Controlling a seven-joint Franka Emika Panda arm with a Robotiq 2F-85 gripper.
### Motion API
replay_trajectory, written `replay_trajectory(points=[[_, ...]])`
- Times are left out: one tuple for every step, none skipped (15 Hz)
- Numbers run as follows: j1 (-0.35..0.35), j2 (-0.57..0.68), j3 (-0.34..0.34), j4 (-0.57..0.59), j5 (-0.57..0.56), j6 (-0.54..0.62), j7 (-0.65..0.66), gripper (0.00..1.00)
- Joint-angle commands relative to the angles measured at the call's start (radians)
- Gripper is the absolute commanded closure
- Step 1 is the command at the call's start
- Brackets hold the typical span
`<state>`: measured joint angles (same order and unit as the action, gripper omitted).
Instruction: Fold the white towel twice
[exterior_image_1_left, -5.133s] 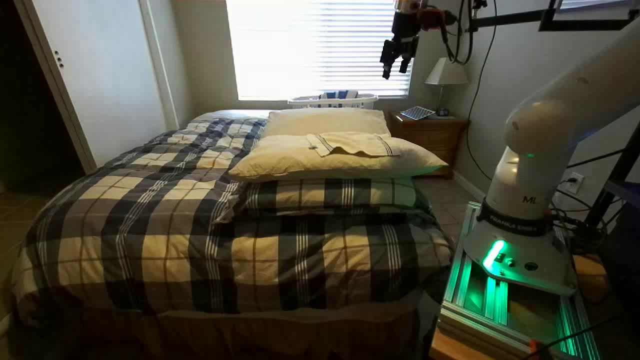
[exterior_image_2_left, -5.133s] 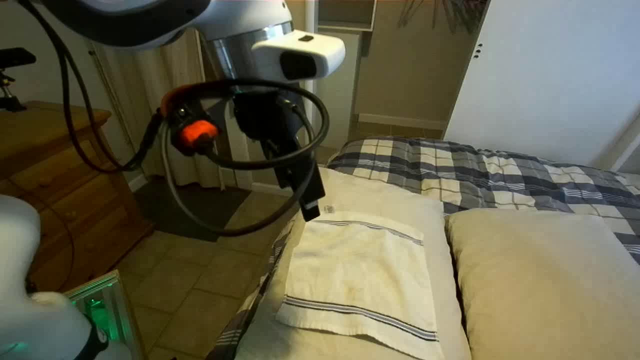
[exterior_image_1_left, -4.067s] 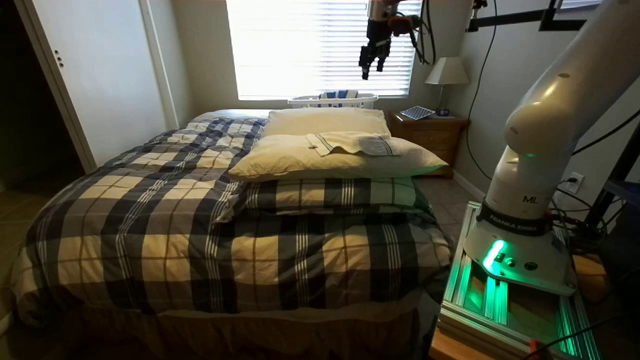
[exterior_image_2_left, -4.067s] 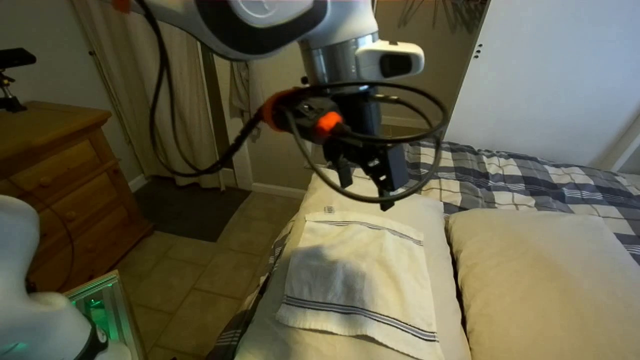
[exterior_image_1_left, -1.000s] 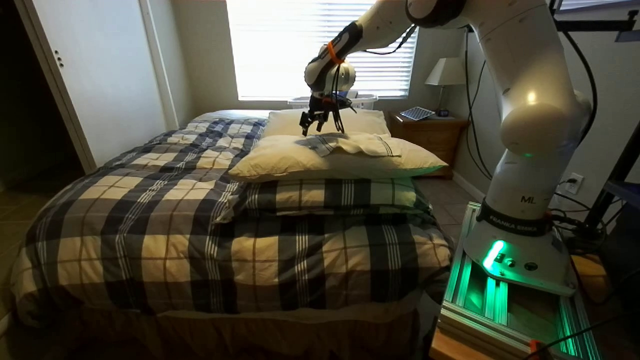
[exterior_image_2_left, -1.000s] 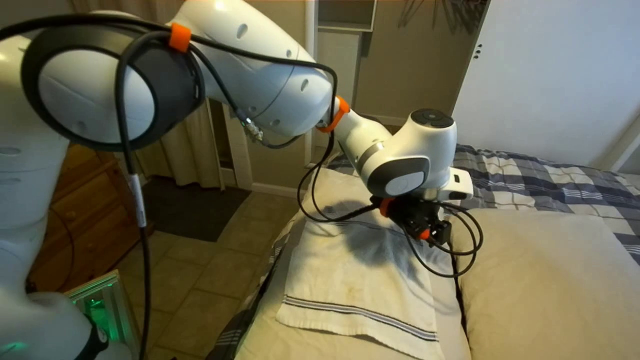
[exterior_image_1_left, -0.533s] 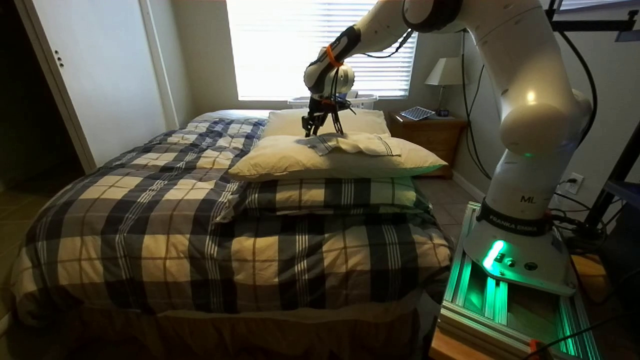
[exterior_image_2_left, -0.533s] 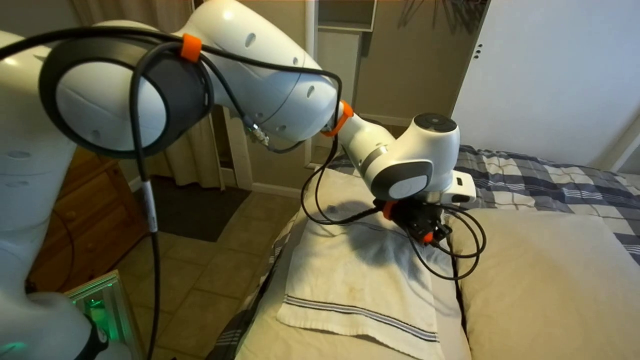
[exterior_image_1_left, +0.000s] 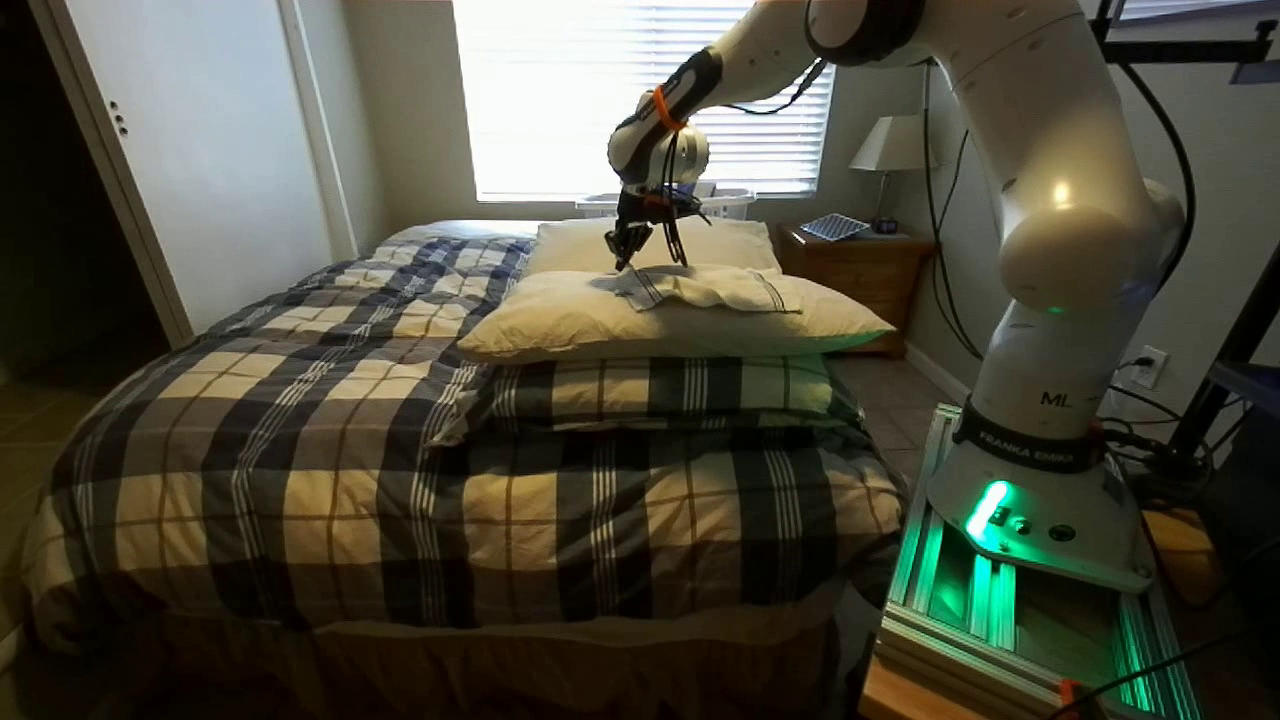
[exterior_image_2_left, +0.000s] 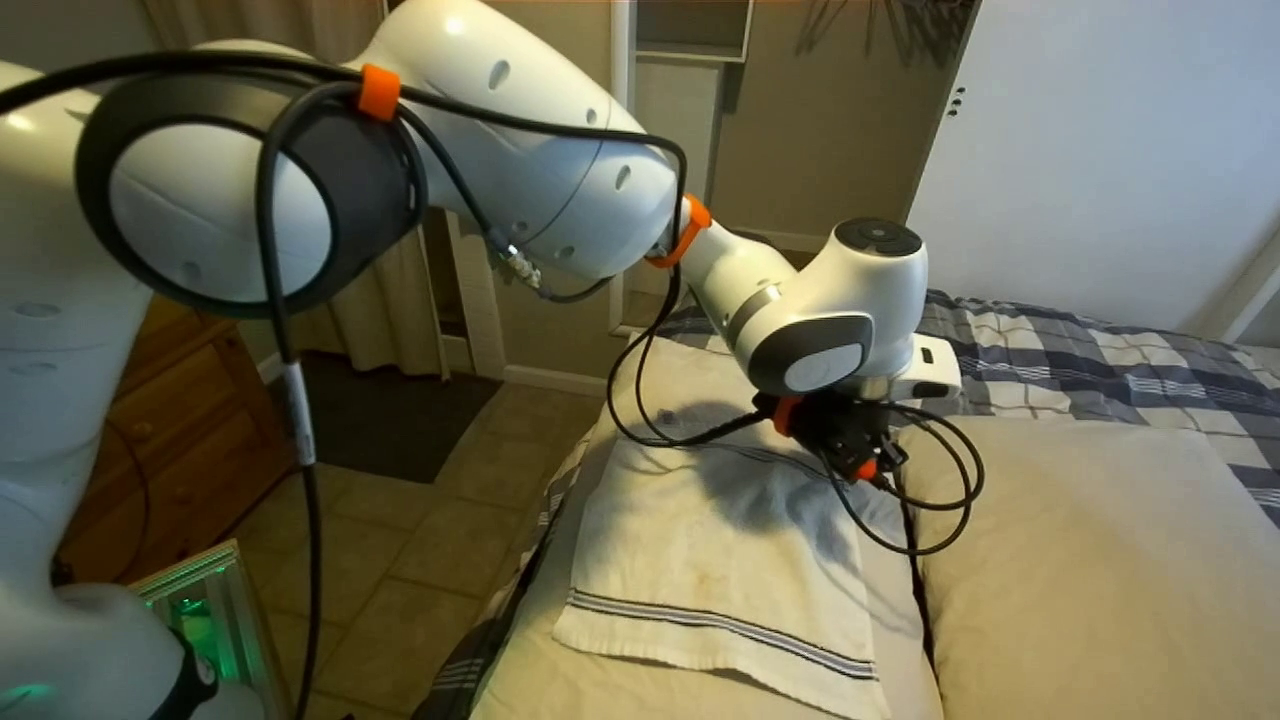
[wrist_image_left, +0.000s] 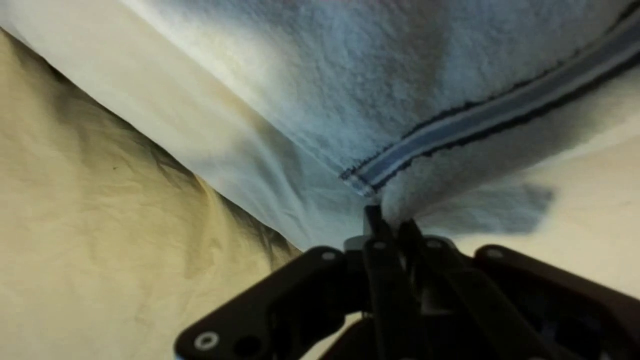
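Observation:
The white towel (exterior_image_2_left: 700, 560), cream with dark stripes near two ends, lies spread on a cream pillow (exterior_image_1_left: 560, 322). At its corner on the side of the neighbouring pillow, my gripper (wrist_image_left: 392, 222) is shut on the cloth. A bunched bit of the towel (wrist_image_left: 370, 75) rises between the fingertips in the wrist view, just past the end of a striped band. In an exterior view the gripper (exterior_image_1_left: 621, 266) points down, low over the pillow. Cables and the wrist partly hide the fingers in an exterior view, and the arm's shadow covers part of the towel.
A second cream pillow (exterior_image_2_left: 1090, 560) lies alongside, with a dark gap between the two. A plaid blanket (exterior_image_1_left: 330, 440) covers the bed. Black cables (exterior_image_2_left: 970, 500) loop around the wrist. Behind the bed stand a laundry basket (exterior_image_1_left: 735, 205) and a nightstand (exterior_image_1_left: 860, 270) with a lamp.
From high up by the window, the arm has come down to the towel. Within the last second the open fingers dipped and closed on the corner.

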<state>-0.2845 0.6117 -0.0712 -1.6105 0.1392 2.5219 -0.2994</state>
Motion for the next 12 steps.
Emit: replay_trajectory(points=[[-0.022, -0.048, 0.021, -0.005, -0.016, -0.069, -0.035, 0.95], [-0.021, -0.072, 0.019, -0.013, -0.018, -0.093, -0.042, 0.95], [-0.022, -0.092, 0.021, -0.018, -0.013, -0.122, -0.05, 0.95], [-0.016, -0.119, 0.014, -0.028, -0.018, -0.158, -0.046, 0.95], [-0.014, -0.139, 0.011, -0.031, -0.017, -0.195, -0.046, 0.95], [-0.005, -0.161, -0.001, -0.039, -0.029, -0.219, -0.036, 0.95], [0.001, -0.186, -0.012, -0.049, -0.042, -0.249, -0.029, 0.95], [0.006, -0.205, -0.021, -0.056, -0.054, -0.27, -0.023, 0.95], [0.008, -0.228, -0.028, -0.068, -0.065, -0.295, -0.024, 0.95], [0.01, -0.248, -0.038, -0.08, -0.082, -0.32, -0.02, 0.95], [0.012, -0.264, -0.045, -0.089, -0.096, -0.34, -0.019, 0.95], [0.012, -0.285, -0.05, -0.107, -0.106, -0.362, -0.023, 0.95]])
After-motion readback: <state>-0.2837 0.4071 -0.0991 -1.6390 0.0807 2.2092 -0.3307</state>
